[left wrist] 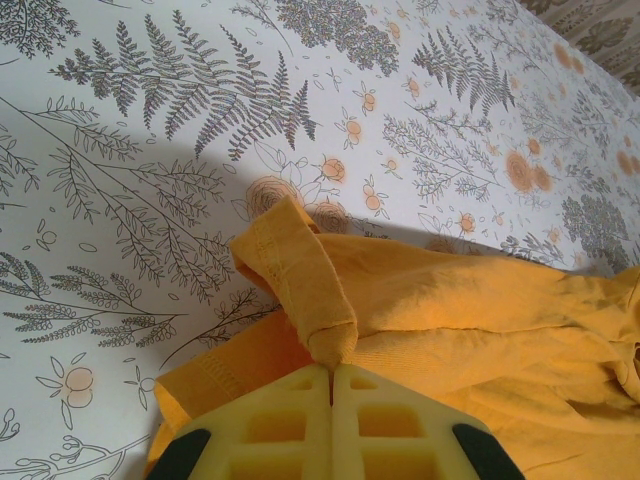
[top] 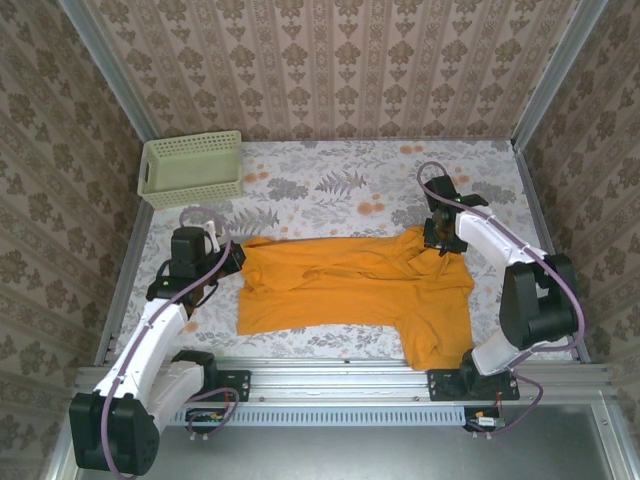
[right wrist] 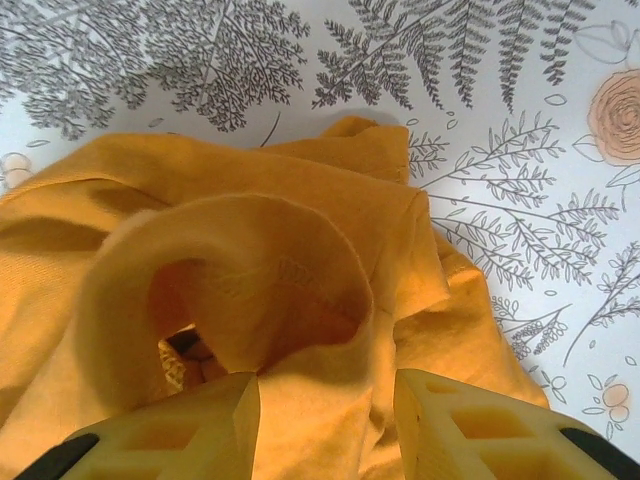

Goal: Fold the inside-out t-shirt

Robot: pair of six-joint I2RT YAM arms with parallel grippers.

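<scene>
Left wrist view catches left claw (left wrist: 330, 378) pinching the t-shirt (left wrist: 480, 310).

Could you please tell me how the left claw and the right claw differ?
The left claw is shut, pinching a fold of the orange t-shirt; the right claw stands open with cloth between its jaws. The left works the shirt's left edge, the right its far right corner. Both have yellow fingers.

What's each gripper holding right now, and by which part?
The left gripper pinches the t-shirt by a stitched hem fold; the right gripper stands open around bunched cloth, no clear grip.
</scene>
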